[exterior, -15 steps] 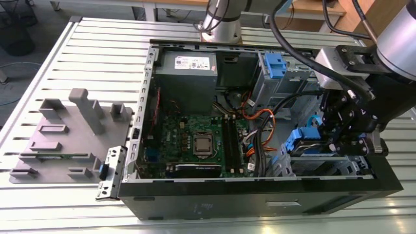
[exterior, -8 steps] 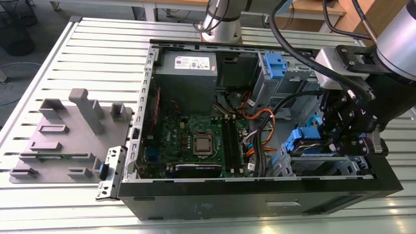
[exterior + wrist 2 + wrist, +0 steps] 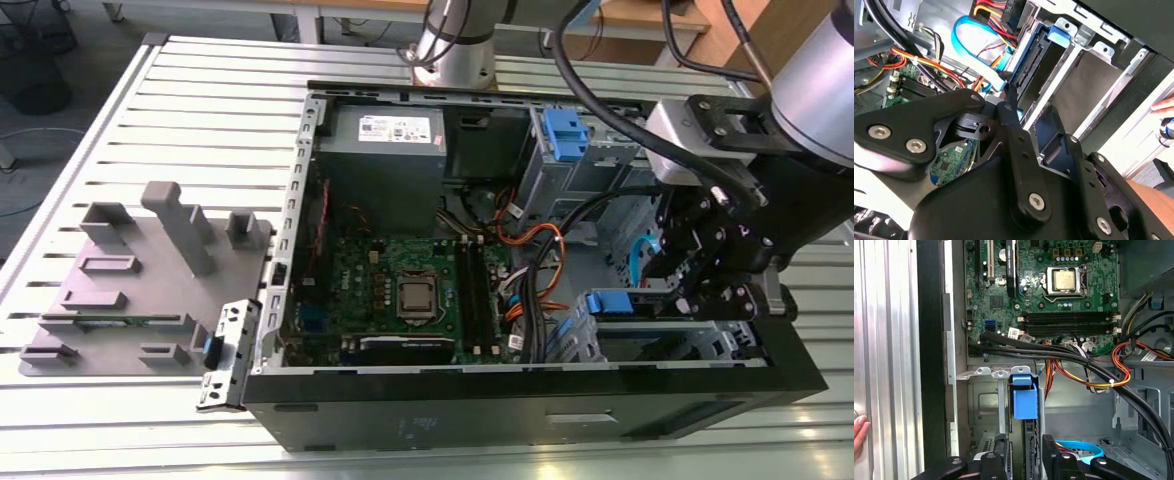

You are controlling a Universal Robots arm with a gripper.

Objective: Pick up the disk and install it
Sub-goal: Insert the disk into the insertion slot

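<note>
The pincer (image 3: 1023, 444) straddles the on-edge disk (image 3: 1029, 432), long axis toward the motherboard (image 3: 1044, 295); grip impossible to tell.

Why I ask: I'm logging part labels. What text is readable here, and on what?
Nothing reads clearly.
Sticker on the power supply: print too small to read.
Motherboard markings: too small to read.
White tag at the motherboard's edge: unreadable.
</note>
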